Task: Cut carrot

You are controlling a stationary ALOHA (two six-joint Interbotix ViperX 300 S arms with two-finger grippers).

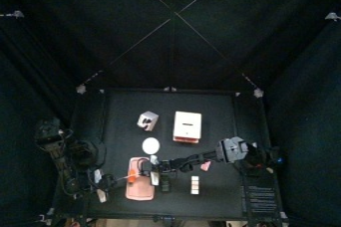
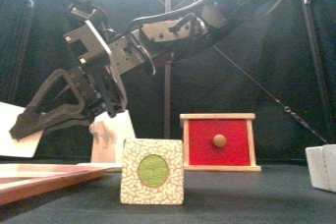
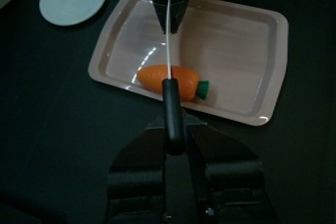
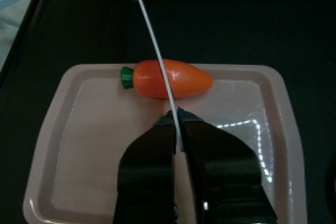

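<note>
An orange carrot (image 3: 149,77) with a green end lies in a pink tray (image 3: 125,31) at the table's front left. A knife (image 3: 172,41) with a black handle and a thin white blade hangs over the carrot, crossing it. My left gripper (image 3: 171,132) is shut on the handle. From the opposite side, my right gripper (image 4: 172,120) is shut on the far end of the blade (image 4: 151,41), with the carrot (image 4: 187,79) just beyond its tips. In the top view the right arm reaches across to the tray (image 1: 139,168).
A white plate (image 1: 151,146) sits just behind the tray. Further back stand a red box in a wooden frame (image 2: 219,142) and a small box (image 1: 146,121). A patterned block with a green oval (image 2: 152,172) stands at the front edge.
</note>
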